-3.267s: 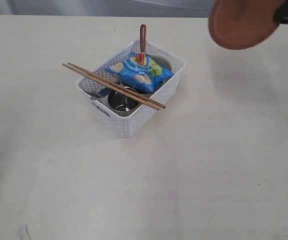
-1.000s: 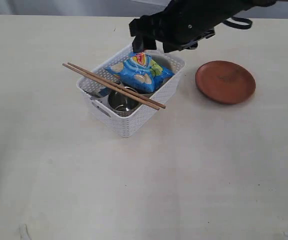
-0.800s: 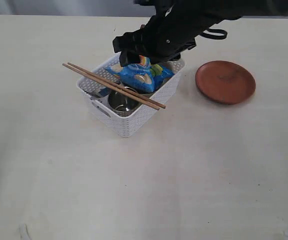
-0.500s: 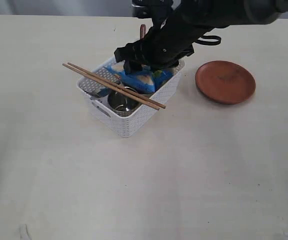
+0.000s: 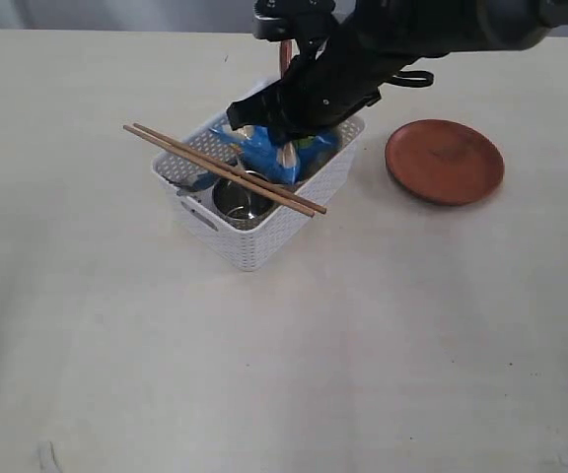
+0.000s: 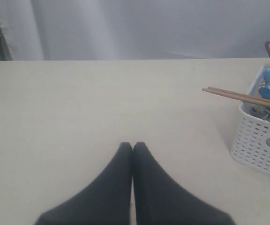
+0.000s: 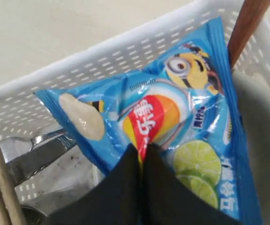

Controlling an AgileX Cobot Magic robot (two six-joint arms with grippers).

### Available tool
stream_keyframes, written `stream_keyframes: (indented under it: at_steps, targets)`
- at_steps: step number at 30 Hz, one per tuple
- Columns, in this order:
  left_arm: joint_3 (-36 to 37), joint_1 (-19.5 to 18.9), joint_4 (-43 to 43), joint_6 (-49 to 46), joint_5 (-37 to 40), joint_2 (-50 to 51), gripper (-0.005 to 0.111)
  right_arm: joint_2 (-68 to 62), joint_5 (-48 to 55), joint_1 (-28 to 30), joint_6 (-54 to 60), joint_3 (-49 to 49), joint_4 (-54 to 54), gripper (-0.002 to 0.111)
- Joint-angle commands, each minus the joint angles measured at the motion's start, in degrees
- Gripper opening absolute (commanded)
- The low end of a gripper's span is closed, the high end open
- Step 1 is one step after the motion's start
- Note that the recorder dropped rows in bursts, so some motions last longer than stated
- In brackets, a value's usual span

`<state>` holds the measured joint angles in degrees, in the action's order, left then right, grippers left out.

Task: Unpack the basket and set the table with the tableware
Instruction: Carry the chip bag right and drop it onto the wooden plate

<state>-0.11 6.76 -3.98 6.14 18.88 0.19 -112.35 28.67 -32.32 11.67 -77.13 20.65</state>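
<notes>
Exterior view of the table [image 5: 116, 345]: the white basket [image 5: 254, 246] sits near its middle with chopsticks [image 5: 195, 157] laid across the rim and a steel cup [image 5: 243, 200] inside; a brown plate [image 5: 444, 161] is already set out to the right, apart from the basket; the right pincer [image 7: 141, 151] is down in the basket, its tips pressed together on the face of a blue snack packet [image 7: 191, 93], seemingly nipping only a thin fold of film; the left pincer [image 6: 132, 146] hangs closed and empty over bare table, off to the basket's side; a wooden spoon [image 7: 247, 21] stands just beside the packet's corner. The risk lies in that slight hold: slick film could slip free on the lift; the packet's lower edge lies close to the chopsticks, and dragging it past could roll them off the rim, or tip the spoon.
</notes>
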Motion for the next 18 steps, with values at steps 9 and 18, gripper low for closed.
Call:
stream_keyframes:
  at_steps: [9,18]
  targets:
    - [0.11,0.41,-0.26,-0.16,-0.28,-0.19,0.0,11.64,1.03,0.37,-2.37,-0.19,-8.22,-0.001]
    - [0.11,0.41,-0.26,-0.16,-0.28,-0.19,0.0,19.06,11.93,8.55,-13.38,-0.06,-18.42,-0.001]
